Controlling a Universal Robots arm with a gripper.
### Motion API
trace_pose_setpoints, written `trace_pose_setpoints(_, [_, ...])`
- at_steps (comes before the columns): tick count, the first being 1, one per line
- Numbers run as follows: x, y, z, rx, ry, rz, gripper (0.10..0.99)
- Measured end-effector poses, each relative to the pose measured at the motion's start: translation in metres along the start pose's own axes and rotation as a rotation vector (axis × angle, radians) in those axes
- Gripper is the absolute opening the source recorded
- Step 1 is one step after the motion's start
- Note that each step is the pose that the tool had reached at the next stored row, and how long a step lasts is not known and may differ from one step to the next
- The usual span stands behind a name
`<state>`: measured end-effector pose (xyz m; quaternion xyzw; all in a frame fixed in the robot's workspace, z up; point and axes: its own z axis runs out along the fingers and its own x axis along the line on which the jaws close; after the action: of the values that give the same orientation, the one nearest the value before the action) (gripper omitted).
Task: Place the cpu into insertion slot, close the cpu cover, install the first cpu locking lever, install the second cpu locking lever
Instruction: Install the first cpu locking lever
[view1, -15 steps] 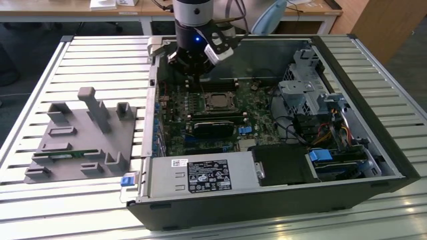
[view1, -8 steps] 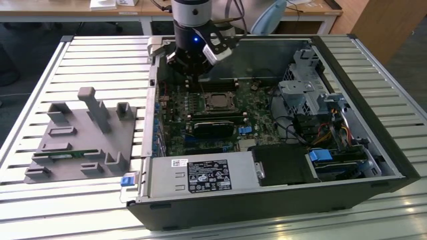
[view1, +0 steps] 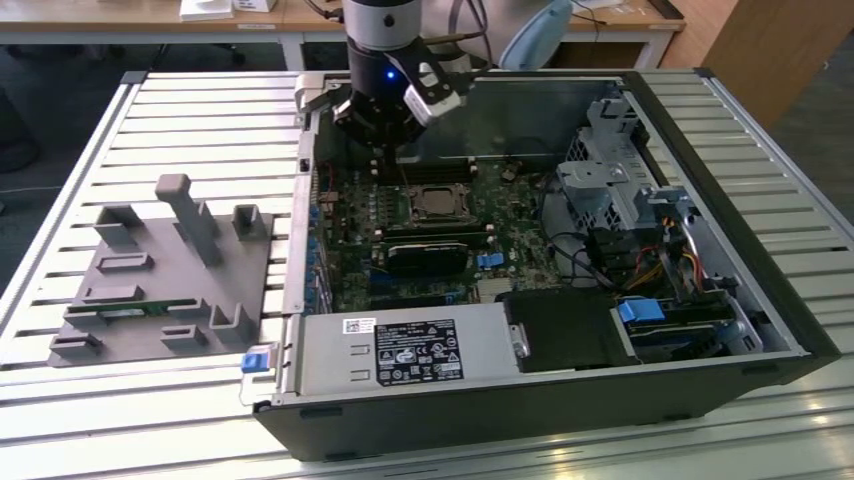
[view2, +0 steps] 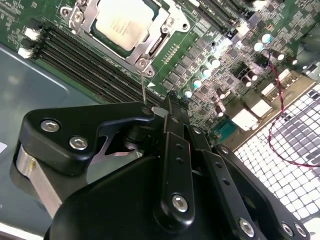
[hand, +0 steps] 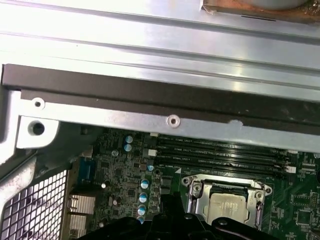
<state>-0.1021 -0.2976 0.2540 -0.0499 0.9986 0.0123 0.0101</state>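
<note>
In the exterior view the pincer (view1: 387, 152) hangs inside the open computer case (view1: 747, 200) on the desk (view1: 80, 150), near the cpu (view1: 434, 205). In the second wrist view the cpu lies in the insertion slot (view2: 156, 44) under the closed cpu cover (view2: 112, 49). The pincer is narrow, its fingertips together at a thin locking lever's (view2: 143, 87) tip. In the first wrist view the cover frames the cpu.

In the exterior view the arm (view1: 384, 30) is cut off by the upper edge of the frame. Its white camera housing (view1: 434, 88) masks part of the claw (view1: 383, 150). Near the frame's centre the cpu (view1: 433, 205) is too small to tell how it is fastened. In the second wrist view the cpu (view2: 122, 22) and the cpu cover (view2: 145, 52) run off the picture's edge. In the first wrist view the claw's dark body hides part of the cpu (hand: 229, 207).
</note>
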Motion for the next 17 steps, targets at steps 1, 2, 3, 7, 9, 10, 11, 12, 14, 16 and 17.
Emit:
trace_pose_setpoints(1, [-0.0001,0.0008,0.0003,0.000,0.0000,0.000,0.106])
trace_pose_setpoints(2, [-0.0001,0.0016,0.0006,0.000,0.0000,0.000,0.106])
trace_pose_setpoints(3, [-0.0002,0.0022,0.0011,0.000,-0.0001,0.000,0.106])
trace_pose_setpoints(7, [-0.0005,0.0048,0.0026,0.000,0.0000,0.000,0.106])
trace_pose_setpoints(9, [-0.0012,0.0057,0.0028,0.000,0.0000,0.000,0.106])
trace_pose_setpoints(10, [-0.0017,0.0060,0.0029,0.000,0.0000,0.000,0.106])
trace_pose_setpoints(11, [-0.0024,0.0064,0.0029,0.000,0.0000,0.001,0.106])
trace_pose_setpoints(12, [-0.0031,0.0068,0.0030,0.000,0.0000,0.001,0.106])
trace_pose_setpoints(14, [-0.0043,0.0072,0.0030,0.000,0.0000,0.001,0.106])
trace_pose_setpoints(16, [-0.0058,0.0073,0.0031,0.000,0.0000,0.001,0.106])
trace_pose_setpoints(17, [-0.0070,0.0072,0.0031,0.000,0.0000,0.001,0.106])
